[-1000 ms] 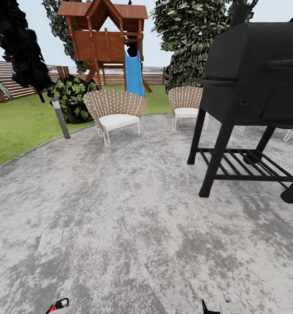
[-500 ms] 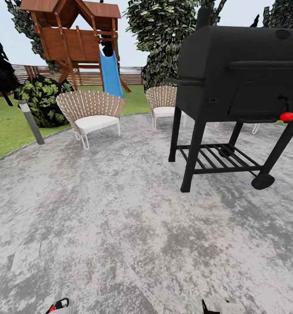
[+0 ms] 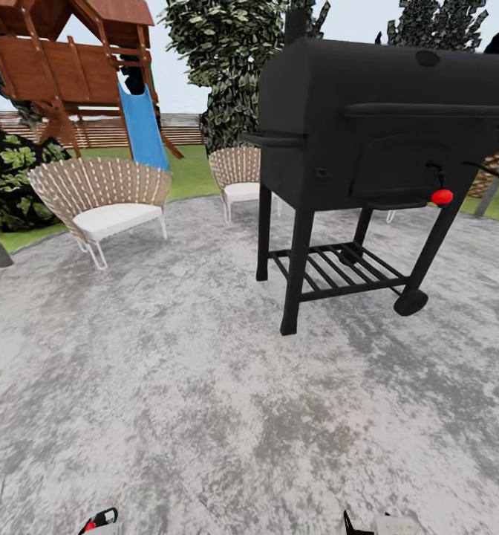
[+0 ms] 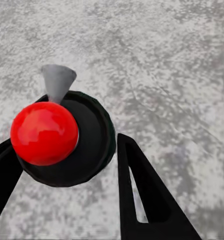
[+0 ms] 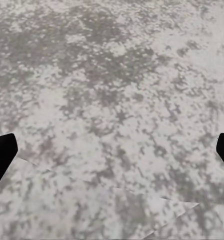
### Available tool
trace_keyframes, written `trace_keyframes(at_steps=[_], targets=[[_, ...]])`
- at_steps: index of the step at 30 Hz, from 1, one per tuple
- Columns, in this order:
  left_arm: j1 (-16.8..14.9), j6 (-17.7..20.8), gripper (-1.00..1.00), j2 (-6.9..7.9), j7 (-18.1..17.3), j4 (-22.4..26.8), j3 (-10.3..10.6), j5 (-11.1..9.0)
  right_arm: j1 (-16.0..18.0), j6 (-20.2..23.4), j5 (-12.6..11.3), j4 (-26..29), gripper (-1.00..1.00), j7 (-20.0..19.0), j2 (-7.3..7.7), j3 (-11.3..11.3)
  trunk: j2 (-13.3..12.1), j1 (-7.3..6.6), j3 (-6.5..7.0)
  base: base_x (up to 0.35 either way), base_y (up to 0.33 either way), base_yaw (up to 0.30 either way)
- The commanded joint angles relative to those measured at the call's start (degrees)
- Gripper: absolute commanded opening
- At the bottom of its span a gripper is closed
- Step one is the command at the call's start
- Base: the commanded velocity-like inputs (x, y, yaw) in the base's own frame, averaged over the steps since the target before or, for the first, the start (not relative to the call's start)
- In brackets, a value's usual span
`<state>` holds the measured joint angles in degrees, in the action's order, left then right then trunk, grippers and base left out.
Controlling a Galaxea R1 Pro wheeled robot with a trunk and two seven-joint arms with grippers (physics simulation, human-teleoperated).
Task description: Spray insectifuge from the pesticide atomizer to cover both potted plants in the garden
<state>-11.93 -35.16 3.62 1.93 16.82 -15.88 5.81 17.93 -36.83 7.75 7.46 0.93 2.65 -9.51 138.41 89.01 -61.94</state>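
Apparently the pickup is done: the atomizer [image 4: 62, 137], seen from above with its dark round top, red knob and grey nozzle, sits clamped between the left fingers [image 4: 142, 200], low at 7 o'clock in the head view. The right fingers [image 5: 2, 155] are wide apart over bare grey patio [image 3: 168, 386]. A black grill [image 3: 368, 126] stands at 1 o'clock and a wicker chair [image 3: 101, 200] at 10. Finding and spraying both potted plants remains.
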Motion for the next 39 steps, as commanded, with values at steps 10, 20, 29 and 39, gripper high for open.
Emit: trace_keyframes(at_steps=[10, 20, 29, 39], targets=[[0.0, -0.2, -1.0, -0.02, 0.2, 0.0, -0.3, 0.6, 0.1, -0.1, 0.6, -0.1, 1.0, 0.1, -0.02, -0.4, 0.0, 0.02, -0.05, 0.288, -0.139, -0.3], [0.0, -0.2, -1.0, -0.02, 0.2, 0.0, -0.3, 0.6, 0.0, -0.1, 0.6, -0.1, 1.0, 0.1, -0.02, -0.4, 0.0, 0.02, -0.05, 0.024, -0.013, -0.3], [0.0, -0.2, -1.0, -0.02, 0.3, 0.0, -0.3, 0.6, 0.0, -0.1, 0.6, -0.1, 1.0, 0.1, -0.02, -0.4, 0.0, 0.02, -0.05, 0.0, 0.0, -0.3], [0.0, -0.2, -1.0, -0.02, 0.2, 0.0, -0.3, 0.6, 0.0, -0.1, 0.6, -0.1, 1.0, 0.1, -0.02, -0.4, 0.0, 0.02, -0.05, 0.0, 0.0, -0.3]])
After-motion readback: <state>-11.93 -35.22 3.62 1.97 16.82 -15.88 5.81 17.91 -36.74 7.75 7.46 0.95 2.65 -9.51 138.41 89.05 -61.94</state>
